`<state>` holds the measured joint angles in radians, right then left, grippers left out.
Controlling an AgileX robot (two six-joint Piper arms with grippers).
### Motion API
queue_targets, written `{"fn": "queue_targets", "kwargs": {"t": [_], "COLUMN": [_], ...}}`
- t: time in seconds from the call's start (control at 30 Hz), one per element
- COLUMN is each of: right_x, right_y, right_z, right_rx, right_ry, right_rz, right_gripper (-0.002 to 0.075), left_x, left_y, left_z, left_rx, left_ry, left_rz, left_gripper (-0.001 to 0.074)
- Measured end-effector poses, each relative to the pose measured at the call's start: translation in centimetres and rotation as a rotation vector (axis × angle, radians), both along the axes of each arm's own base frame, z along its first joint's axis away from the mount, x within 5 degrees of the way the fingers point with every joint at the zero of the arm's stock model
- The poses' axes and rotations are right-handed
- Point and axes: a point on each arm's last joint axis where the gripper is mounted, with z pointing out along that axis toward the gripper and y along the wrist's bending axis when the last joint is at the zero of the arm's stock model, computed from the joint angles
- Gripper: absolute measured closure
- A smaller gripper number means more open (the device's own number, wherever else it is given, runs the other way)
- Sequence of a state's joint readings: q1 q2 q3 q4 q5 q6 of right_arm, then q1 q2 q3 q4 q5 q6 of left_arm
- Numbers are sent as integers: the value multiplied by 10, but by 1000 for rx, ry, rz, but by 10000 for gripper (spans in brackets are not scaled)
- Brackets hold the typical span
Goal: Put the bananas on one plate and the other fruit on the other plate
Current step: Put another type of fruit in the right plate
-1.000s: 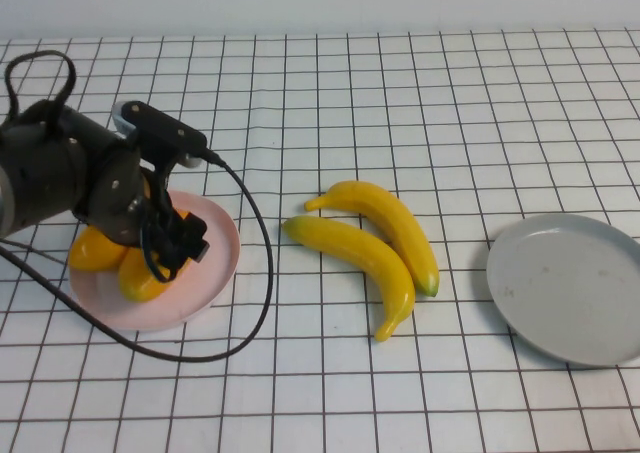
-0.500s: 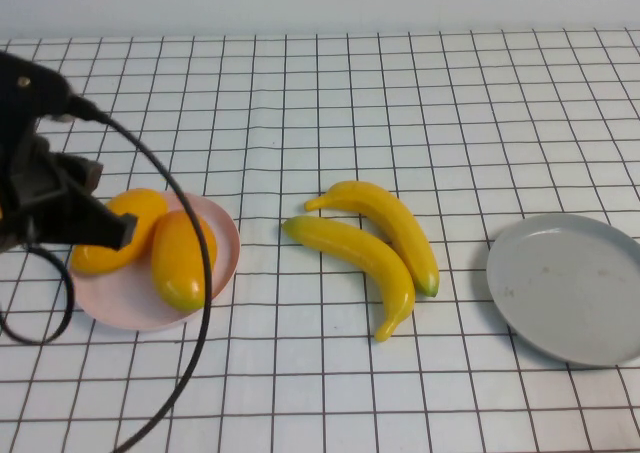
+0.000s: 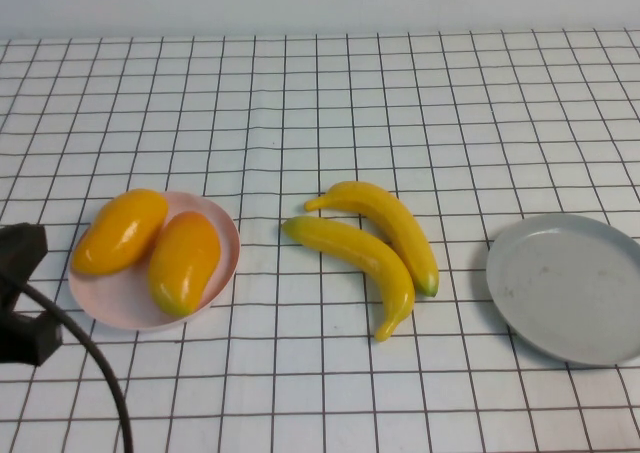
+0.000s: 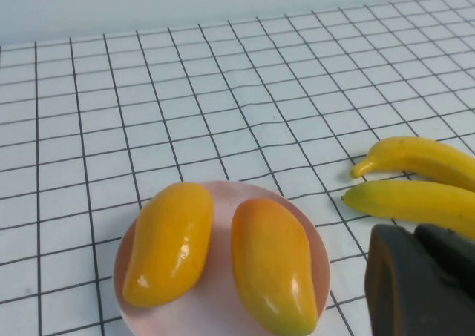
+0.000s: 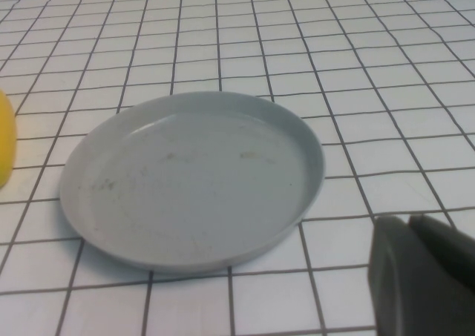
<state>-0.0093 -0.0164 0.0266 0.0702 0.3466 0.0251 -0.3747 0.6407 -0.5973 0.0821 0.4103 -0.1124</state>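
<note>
Two orange-yellow mango-like fruits point(image 3: 120, 231) point(image 3: 183, 262) lie side by side on the pale pink plate point(image 3: 110, 295) at the left. Two yellow bananas point(image 3: 355, 253) point(image 3: 395, 223) lie together on the cloth in the middle. The pale grey plate point(image 3: 570, 288) at the right holds nothing. My left gripper point(image 4: 414, 232) is shut and empty, drawn back near the pink plate point(image 4: 223, 306), beside the mangoes point(image 4: 169, 243) point(image 4: 271, 265). My right gripper point(image 5: 408, 221) is shut and empty beside the grey plate point(image 5: 193, 176); it is out of the high view.
The table has a white cloth with a black grid. Part of my left arm point(image 3: 18, 253) and its black cable point(image 3: 95, 363) show at the lower left edge. A white wall runs along the back.
My left arm has pulled back from over the pink plate toward the lower left edge. Both mangoes now lie uncovered on that plate. The bananas and grey plate have not moved.
</note>
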Motion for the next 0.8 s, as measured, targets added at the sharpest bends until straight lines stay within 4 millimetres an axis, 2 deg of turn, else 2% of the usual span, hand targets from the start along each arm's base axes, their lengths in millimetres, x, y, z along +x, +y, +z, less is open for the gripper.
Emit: {"fn": "queue_targets", "kwargs": {"t": [0.2, 0.37, 0.47, 0.67, 0.8], "right_x": [0, 0, 0, 0, 0], "right_y": [0, 0, 0, 0, 0], "right_z": [0, 0, 0, 0, 0], "right_rx": [0, 0, 0, 0, 0], "right_ry": [0, 0, 0, 0, 0], "right_rz": [0, 0, 0, 0, 0], "right_gripper": [742, 742, 743, 742, 742], "left_x": [-18, -34, -43, -62, -76], "left_y": [7, 16, 21, 30, 38], "left_z": [3, -1, -7, -40, -64], "left_rx": [-11, 40, 41, -14, -37], "left_ry": [-1, 38, -11, -227, -340], "left_rz": [5, 22, 26, 50, 138], "left_gripper": [735, 736, 736, 737, 737]}}
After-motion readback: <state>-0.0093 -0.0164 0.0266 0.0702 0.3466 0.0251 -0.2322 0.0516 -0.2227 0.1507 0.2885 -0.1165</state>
